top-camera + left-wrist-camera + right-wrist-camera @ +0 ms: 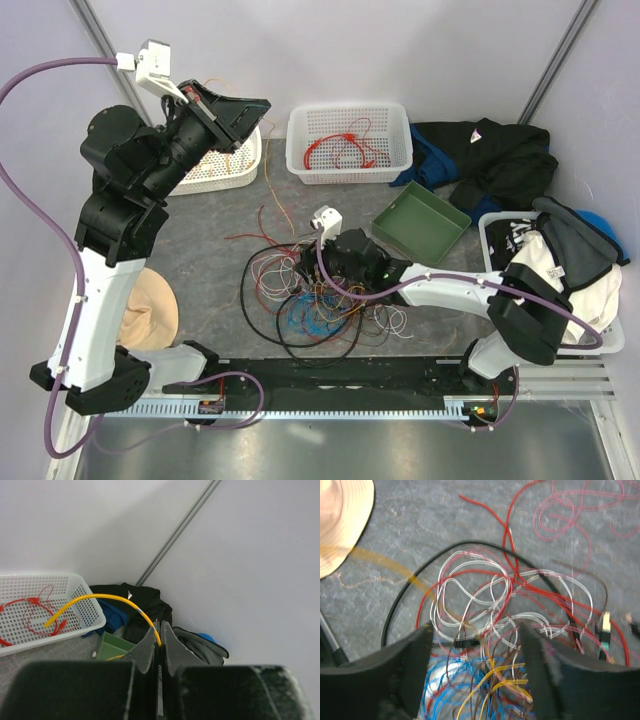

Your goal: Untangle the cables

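Observation:
A tangle of cables [310, 295] lies mid-table: red, white, blue, yellow and brown wires with a thick black cable [262, 325] looping around them. My right gripper [335, 262] hovers low over the tangle, open; in the right wrist view its fingers [407, 667] straddle the white, blue and yellow wires [485, 630] without closing on any. My left gripper [240, 115] is raised at the back left above an oval white basket, shut on a yellow wire [107, 600] that arcs out of its jaws in the left wrist view.
A white basket [350, 145] at the back holds red wires. An oval white basket [225, 165] sits under the left gripper. A green tray [420, 222], dark clothing [500, 155], a bin of clothes [545, 270] at right, a tan hat [150, 305] at left.

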Robot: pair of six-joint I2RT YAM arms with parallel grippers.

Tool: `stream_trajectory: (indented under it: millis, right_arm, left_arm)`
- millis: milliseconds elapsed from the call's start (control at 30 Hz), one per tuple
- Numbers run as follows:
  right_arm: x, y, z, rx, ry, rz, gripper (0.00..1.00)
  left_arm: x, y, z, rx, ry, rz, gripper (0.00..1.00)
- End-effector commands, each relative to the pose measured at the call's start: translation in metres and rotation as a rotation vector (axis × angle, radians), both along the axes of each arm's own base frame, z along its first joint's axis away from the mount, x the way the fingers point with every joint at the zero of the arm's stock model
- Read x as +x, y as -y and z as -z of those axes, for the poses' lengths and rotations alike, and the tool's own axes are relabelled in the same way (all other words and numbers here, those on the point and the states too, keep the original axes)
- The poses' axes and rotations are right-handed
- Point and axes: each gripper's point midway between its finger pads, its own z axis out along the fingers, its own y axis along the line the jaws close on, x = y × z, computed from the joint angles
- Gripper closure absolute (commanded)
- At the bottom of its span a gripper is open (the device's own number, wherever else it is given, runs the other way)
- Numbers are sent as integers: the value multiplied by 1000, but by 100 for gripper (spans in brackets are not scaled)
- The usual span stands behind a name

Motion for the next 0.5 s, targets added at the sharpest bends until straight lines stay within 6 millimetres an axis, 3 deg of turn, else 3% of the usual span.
stream_trajectory:
  millis: [0,100,167,200,233,267,300,367,400,467]
  right_arm:
    - [15,-28,-45,138,91,-9,43]
    - [16,-24,-49,149,95,13,69]
    - [16,-12,-45,127,89,52,78]
    - [14,-4,-61,148,103,71,91]
    - [12,5,-61,123,86,91,100]
    - [12,18,-85,162,101,141,100]
    - [8,30,-85,127,82,164,100]
    - [3,48,-131,177,120,199,100]
    - [0,59,-133,138,108,216,100]
    - [-5,73,-180,182,148,235,100]
  left_arm:
    - [-6,-6,-4,10,29,-10,98]
    - [-7,-10,-4,22,42,-28,98]
    - [-5,-19,-3,32,51,-74,98]
    - [-5,-23,2,40,46,-97,98]
    - [-3,-26,6,44,39,-119,98]
    - [0,-33,9,53,36,-157,98]
    - [7,-37,23,69,9,-197,98]
    - [12,-52,36,78,-15,-284,98]
    - [20,-53,62,107,-63,-305,98]
    - [22,-63,80,109,-80,-359,94]
